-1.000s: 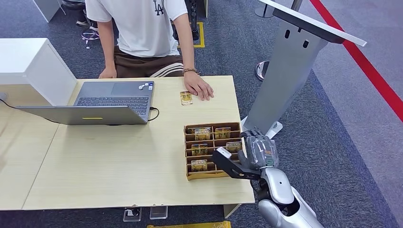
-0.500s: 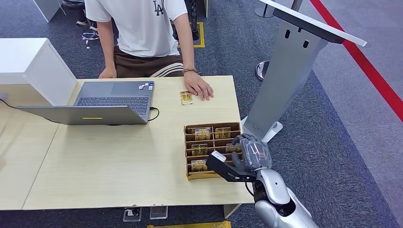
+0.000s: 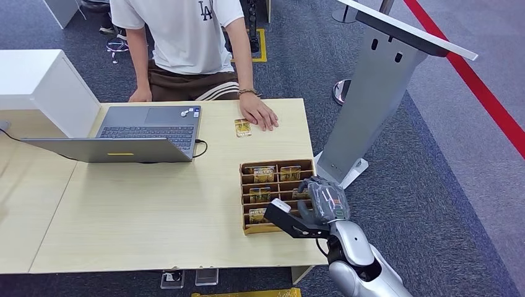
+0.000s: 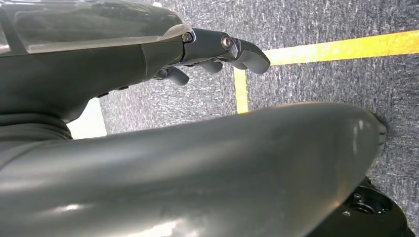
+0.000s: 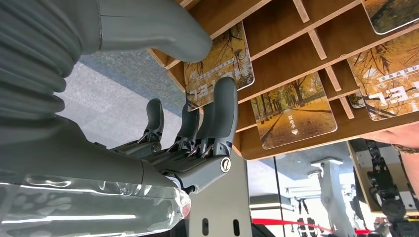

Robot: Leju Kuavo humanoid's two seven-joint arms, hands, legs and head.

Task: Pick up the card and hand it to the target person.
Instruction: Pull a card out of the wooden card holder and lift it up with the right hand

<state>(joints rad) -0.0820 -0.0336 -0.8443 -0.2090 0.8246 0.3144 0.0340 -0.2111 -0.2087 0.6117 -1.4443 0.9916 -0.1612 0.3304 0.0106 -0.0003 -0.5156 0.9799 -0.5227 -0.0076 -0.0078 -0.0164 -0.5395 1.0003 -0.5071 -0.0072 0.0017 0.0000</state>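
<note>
Head view: robot's right hand (image 3: 319,204) hovers at the near right corner of a light wood surface (image 3: 155,210), over the right edge of a wooden card rack (image 3: 272,195) w/ several slots. Fingers are apart and hold nothing; thumb (image 3: 282,209) juts left over the rack's near row. Right wrist view, close up: dark fingertips (image 5: 225,106) sit just beside a card (image 5: 220,61) printed w/ autumn trees in the rack, while the thick grey thumb lies on its other side; contact w/ the card can't be confirmed. Neighbouring slots carry more cards (image 5: 291,108) of the same design.

Far side of the surface: a person in a white T-shirt (image 3: 186,31) sits facing the robot, one hand (image 3: 259,114) flat on the wood, a loose card (image 3: 242,127) lying just left of it. An open grey laptop (image 3: 133,133) sits far left, cable trailing from its right side. A grey angled stand (image 3: 377,93) rises on the carpet to the right, red floor line (image 3: 477,86) beyond.

Left wrist view: left hand (image 4: 207,52) hangs over grey carpet w/ yellow tape lines (image 4: 316,49), fingers loosely curled, nothing in them.
</note>
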